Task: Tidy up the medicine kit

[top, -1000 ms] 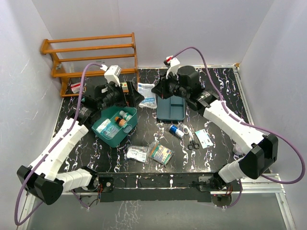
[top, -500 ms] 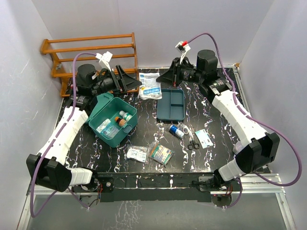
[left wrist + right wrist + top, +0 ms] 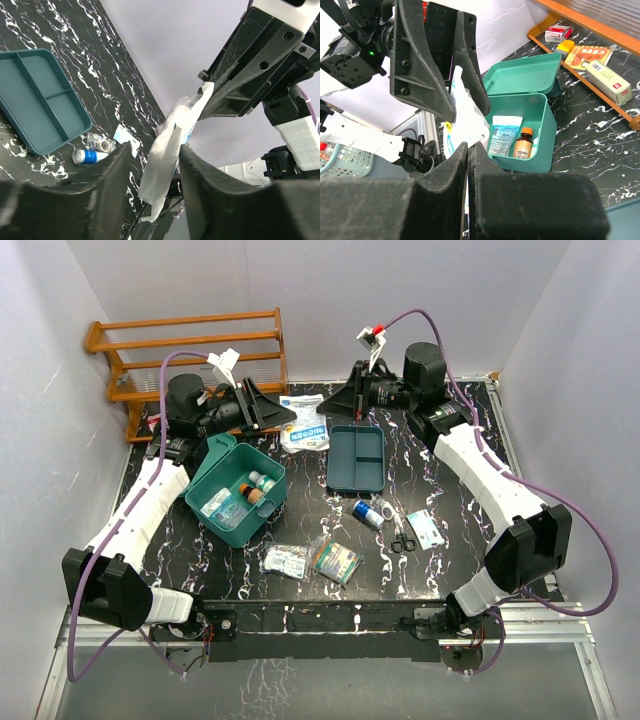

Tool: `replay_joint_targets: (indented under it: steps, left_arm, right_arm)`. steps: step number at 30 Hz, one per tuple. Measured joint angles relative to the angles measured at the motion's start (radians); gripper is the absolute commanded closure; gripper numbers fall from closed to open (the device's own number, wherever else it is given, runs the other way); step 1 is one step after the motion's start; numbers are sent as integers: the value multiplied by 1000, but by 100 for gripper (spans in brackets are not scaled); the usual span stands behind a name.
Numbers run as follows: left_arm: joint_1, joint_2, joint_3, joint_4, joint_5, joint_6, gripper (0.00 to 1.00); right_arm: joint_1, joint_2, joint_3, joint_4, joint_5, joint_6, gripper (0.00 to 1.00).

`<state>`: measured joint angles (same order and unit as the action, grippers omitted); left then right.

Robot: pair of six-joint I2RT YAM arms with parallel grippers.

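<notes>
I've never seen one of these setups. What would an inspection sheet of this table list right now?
Surface: black marbled table, no spills seen.
Job's things: medicine kit open, with bottles and packets inside; clear packet hangs in the air between both grippers.
Clutter: empty divided tray, blue-capped tube, scissors, card, wrapped packs near the front.
Grippers: right gripper shut on the clear packet; left gripper has its fingers spread on either side of it.
Cables: purple cables loop off both arms, none lying on items.
Surroundings: wooden rack at back left, white walls.
</notes>
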<state>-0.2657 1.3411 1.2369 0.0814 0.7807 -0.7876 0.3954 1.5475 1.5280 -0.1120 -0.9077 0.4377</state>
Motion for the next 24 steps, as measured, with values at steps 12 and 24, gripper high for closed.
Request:
replay_joint_targets:
  steps: [12,24]
  left_arm:
    - [-3,-13,-45,-9,-34,11,100]
    - [-5,-143,-87,-298,-430,21,100]
  right_arm:
    - [0,10,-39,10,34,7,65]
    - [0,10,-55,-92,268,-14,48]
